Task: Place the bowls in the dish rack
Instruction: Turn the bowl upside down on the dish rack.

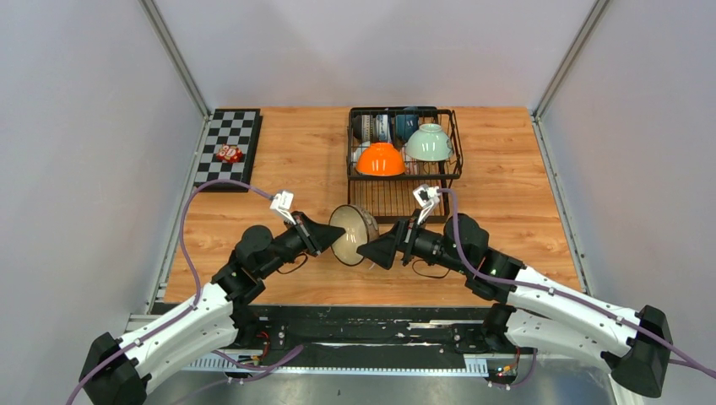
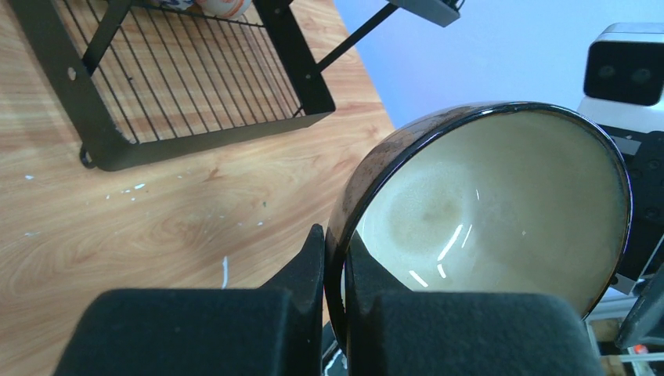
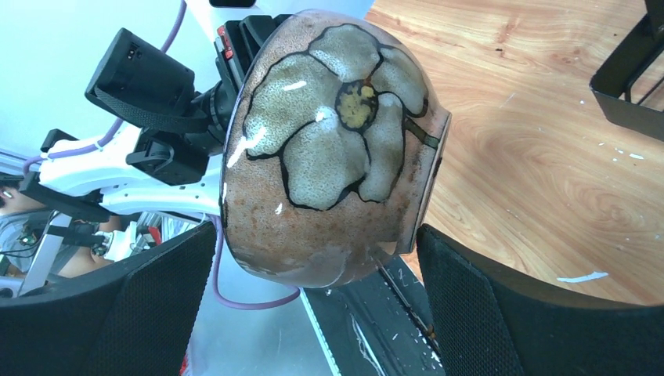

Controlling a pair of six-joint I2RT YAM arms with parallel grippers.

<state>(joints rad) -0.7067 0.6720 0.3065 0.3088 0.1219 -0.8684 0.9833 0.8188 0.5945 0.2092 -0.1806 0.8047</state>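
Pinching the cream bowl point(image 2: 501, 211) by its rim, the left tool point(image 2: 335, 274) holds it on edge above the table point(image 1: 523, 169), near the dish rack point(image 1: 390, 201). The right tool point(image 3: 315, 239) gapes around its body, gripping nothing. Glazed and breakable, it likely slips; the rim suits best.

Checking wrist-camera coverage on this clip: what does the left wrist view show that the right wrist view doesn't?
Only the left wrist view: the bowl with its cream inside and dark rim, the left gripper shut on that rim, and the dish rack with its wire floor. Only the right wrist view: the bowl's brown outside with a painted flower, flanked by the open right gripper. Both: the same bowl, held off the wooden table.
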